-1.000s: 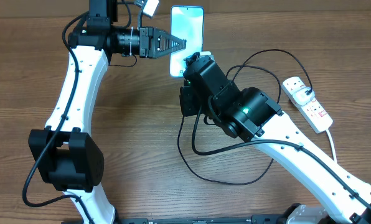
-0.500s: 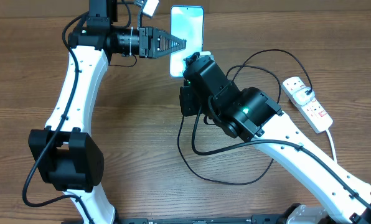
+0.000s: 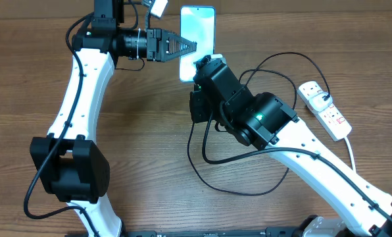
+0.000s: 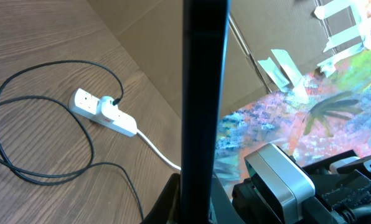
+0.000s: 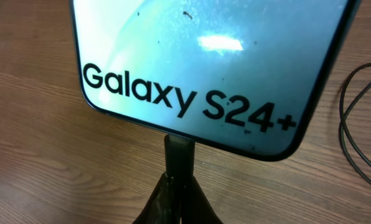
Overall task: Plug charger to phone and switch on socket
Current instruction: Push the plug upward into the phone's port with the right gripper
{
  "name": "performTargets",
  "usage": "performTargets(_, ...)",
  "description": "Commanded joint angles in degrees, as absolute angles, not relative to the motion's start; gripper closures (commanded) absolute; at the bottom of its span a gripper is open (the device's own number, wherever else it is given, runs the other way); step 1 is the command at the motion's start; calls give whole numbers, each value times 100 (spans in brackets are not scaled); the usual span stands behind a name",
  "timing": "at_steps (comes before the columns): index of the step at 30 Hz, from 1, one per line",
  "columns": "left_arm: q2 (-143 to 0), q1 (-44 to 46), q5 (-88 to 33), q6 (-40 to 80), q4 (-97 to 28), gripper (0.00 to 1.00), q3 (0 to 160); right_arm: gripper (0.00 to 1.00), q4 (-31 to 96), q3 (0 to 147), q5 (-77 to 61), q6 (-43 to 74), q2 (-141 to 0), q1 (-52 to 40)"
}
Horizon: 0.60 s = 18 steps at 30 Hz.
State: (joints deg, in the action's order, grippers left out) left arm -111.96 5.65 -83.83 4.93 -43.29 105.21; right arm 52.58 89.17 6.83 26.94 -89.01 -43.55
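The phone (image 3: pixel 197 29) has a light blue screen and is held off the table at the back. My left gripper (image 3: pixel 189 46) is shut on its left edge; in the left wrist view the phone (image 4: pixel 204 93) shows edge-on as a black bar between the jaws (image 4: pixel 195 202). My right gripper (image 5: pixel 179 190) is shut on the charger's small black connector (image 5: pixel 179 155), whose tip touches the phone's (image 5: pixel 204 56) bottom edge below "Galaxy S24+". The black cable (image 3: pixel 248 187) loops on the table to the plug in the white socket (image 3: pixel 324 108) at right.
The socket's thick white cord (image 3: pixel 351 148) runs toward the front right. The socket (image 4: pixel 103 112) and cable loops (image 4: pixel 23 168) also show in the left wrist view. Cardboard walls (image 4: pixel 173 56) stand behind the table. My right arm (image 3: pixel 262 122) crosses the table's middle.
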Motion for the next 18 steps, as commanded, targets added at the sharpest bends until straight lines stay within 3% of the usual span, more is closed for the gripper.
performTargets(1, -11074, 602, -8639, 165, -4324, 96, 10665, 96, 5196, 9045, 744, 2646, -8923, -4333)
performTargets(18, -11074, 602, -8635, 134, -4327, 96, 10665, 96, 5277, 9048, 679, 2648, -8923, -4338)
